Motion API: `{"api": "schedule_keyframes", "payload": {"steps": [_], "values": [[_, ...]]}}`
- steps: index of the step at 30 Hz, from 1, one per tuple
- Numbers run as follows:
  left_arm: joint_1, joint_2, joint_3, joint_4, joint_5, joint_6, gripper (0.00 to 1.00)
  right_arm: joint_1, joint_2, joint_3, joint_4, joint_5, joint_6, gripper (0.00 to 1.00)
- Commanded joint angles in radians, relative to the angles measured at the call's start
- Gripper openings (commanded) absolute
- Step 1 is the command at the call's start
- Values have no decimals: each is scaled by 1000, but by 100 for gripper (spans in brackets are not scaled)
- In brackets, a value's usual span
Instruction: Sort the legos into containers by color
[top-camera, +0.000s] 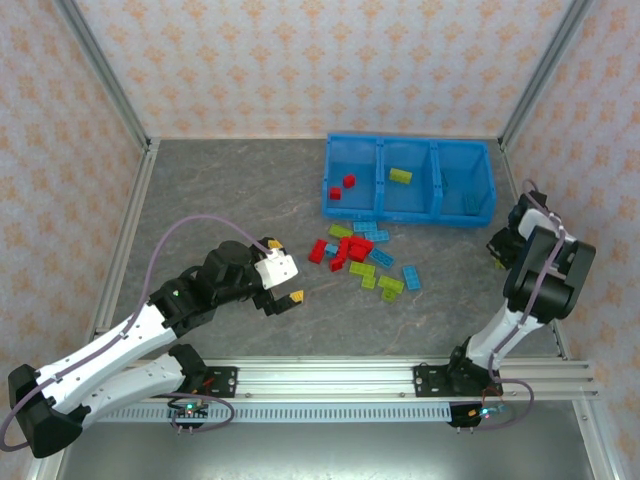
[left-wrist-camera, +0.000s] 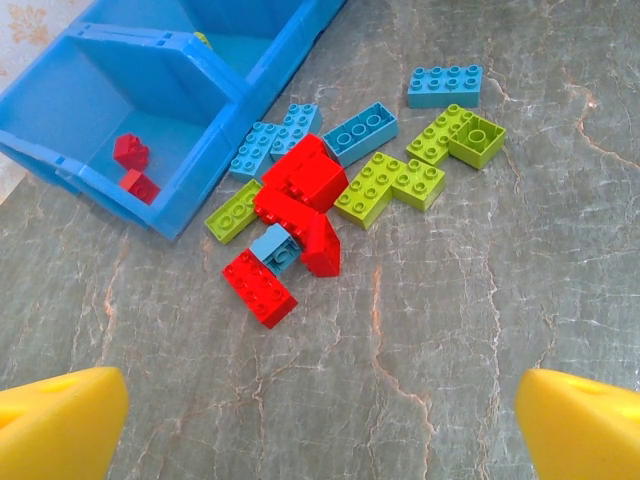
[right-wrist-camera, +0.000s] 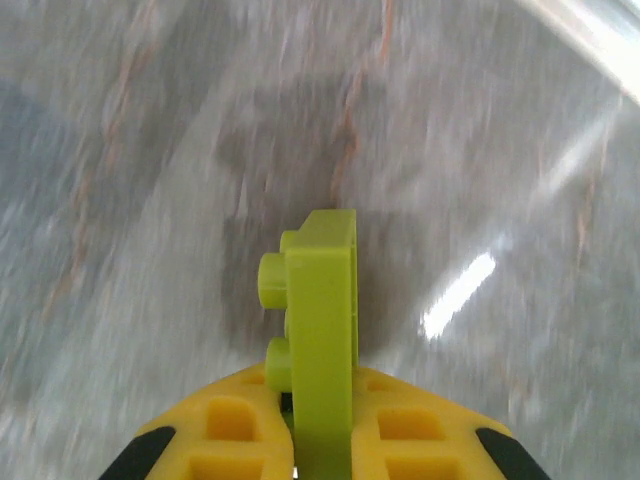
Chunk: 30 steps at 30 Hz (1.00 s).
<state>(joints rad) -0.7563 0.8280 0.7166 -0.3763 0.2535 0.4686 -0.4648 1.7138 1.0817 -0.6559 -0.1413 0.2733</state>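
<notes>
1. R gripper is clamping a yellow-green brick on edge betw. its yellow fingers. The studs are facing left in the wrist view, w/ blurred grey table behind.
2. In the top view, R gripper is sitting at the table's right side, near the bin's front right corner.
3. L gripper is standing wide open w/ nothing betw. the jaws. It's hovering left of the loose pile, apart from it.
4. From the L wrist, the yellow fingertips are framing the bottom corners, w/ the pile ahead of them.
5. Blue bin is sitting at the far right of the table, 3 compartments in a row.
6. Left compartment is holding two red bricks. Middle one is holding one yellow-green piece. Can't tell what's in the right one.
7. The pile is lying on the table just in front of the bin, mixed colours:
   - red cluster in the middle, partly stacked over a small light-blue brick
   - light-blue bricks toward the bin
   - yellow-green ones to the right
</notes>
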Motion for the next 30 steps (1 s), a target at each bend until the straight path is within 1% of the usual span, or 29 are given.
{"api": "schedule_keyframes", "payload": {"steps": [1,3,5,7,9,11,12,15,16,19,22,23,24,26,27,28,30], "values": [[9,-9,6,28,-13,-10,100,37,-226,-53,-17,-95,30,0],[10,-9,4,34,-25,-11,100,105,-352,-81,-31,-128,50,0],[11,-10,1,45,-47,-14,100,205,-481,-94,-32,-171,77,0],[16,-9,0,66,-80,-39,100,315,-585,-114,48,-229,116,0],[33,0,5,84,-108,-68,100,419,-615,-111,139,-264,145,0],[52,15,17,85,-111,-81,100,521,-564,-58,177,-241,114,0],[60,22,25,83,-111,-88,100,562,-504,-11,162,-202,81,0],[71,35,35,73,-122,-93,100,643,-287,179,45,-103,-32,0],[71,37,35,70,-127,-92,100,658,-215,234,27,-58,-63,0],[72,31,30,77,-140,-103,100,661,-29,375,-2,32,-114,0],[72,9,8,113,-153,-104,100,660,144,534,-50,96,-153,0],[73,7,3,118,-159,-103,100,660,187,580,-70,107,-161,2],[72,5,3,115,-164,-101,100,659,231,639,-103,114,-170,8],[73,7,7,104,-174,-98,100,660,277,719,-153,123,-173,32],[73,6,9,102,-177,-95,100,659,282,746,-169,116,-172,38],[74,6,9,102,-177,-94,100,660,275,754,-174,112,-170,42],[74,2,9,103,-177,-92,100,660,244,741,-171,106,-163,45]]}}
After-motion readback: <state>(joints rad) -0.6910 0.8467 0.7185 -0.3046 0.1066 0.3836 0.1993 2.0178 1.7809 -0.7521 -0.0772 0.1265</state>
